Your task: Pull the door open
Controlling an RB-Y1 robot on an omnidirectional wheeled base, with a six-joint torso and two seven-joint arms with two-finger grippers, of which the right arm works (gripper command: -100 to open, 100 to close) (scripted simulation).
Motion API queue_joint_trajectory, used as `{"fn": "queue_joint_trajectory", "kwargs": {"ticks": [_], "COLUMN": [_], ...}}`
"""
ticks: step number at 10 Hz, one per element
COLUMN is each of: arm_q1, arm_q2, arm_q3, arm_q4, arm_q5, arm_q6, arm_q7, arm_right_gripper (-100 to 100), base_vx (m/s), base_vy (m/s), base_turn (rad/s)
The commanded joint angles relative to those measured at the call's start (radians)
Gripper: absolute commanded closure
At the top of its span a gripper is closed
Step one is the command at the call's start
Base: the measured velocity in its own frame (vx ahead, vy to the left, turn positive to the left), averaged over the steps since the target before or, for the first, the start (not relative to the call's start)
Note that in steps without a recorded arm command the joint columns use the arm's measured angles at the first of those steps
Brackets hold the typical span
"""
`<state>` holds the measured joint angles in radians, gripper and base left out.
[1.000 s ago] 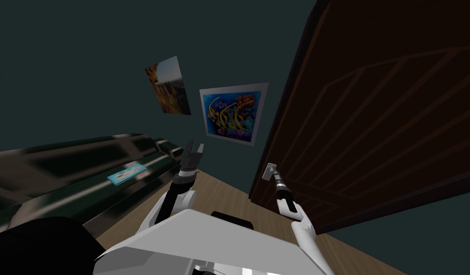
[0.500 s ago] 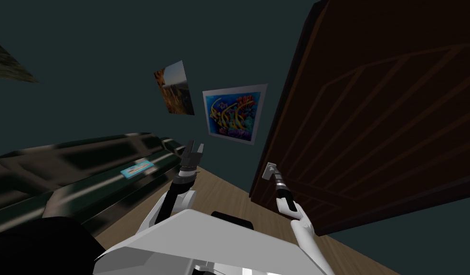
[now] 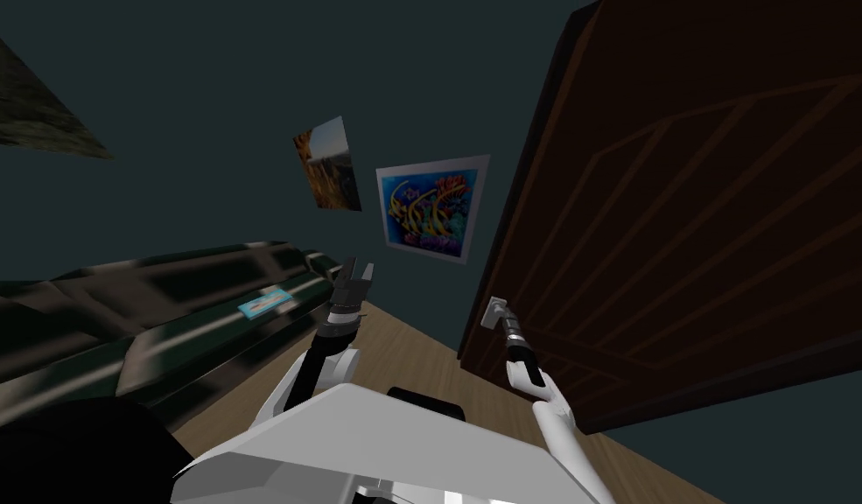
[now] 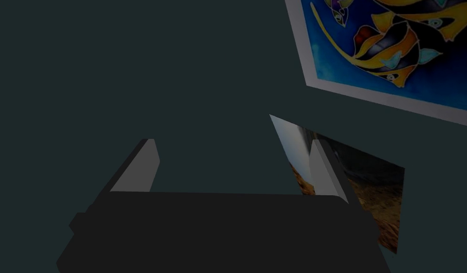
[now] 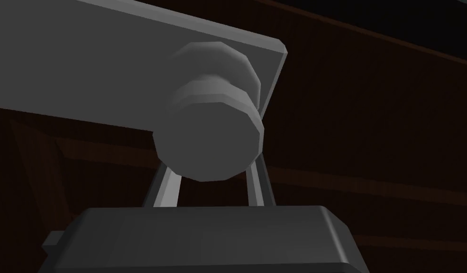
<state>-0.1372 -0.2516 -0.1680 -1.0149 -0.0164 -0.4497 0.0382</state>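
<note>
Right gripper clamped on round grey knob, one finger at each side; knob sits on grey plate near edge of dark brown panelled door, at robot's right front; left gripper raised ahead of chest, fingers spread wide, holding nothing; dark sofa along wall at left, small blue item lying on it; wood floor between sofa and door
</note>
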Motion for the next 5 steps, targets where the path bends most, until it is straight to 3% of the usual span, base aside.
{"fn": "queue_joint_trajectory", "kwargs": {"ticks": [1,4,5], "arm_q1": [-0.018,-0.025,-0.032], "arm_q2": [0.009,0.007,0.005], "arm_q3": [0.02,0.025,0.031], "arm_q4": [0.015,0.023,0.032], "arm_q5": [-0.043,-0.073,-0.103], "arm_q6": [-0.004,-0.005,-0.006], "arm_q7": [-0.05,-0.108,-0.146], "arm_right_gripper": [100,100,100], "base_vx": [-0.089,-0.057,-0.063], "base_vy": [-0.046,-0.028,-0.03], "base_turn": [0.117,0.062,0.07]}}
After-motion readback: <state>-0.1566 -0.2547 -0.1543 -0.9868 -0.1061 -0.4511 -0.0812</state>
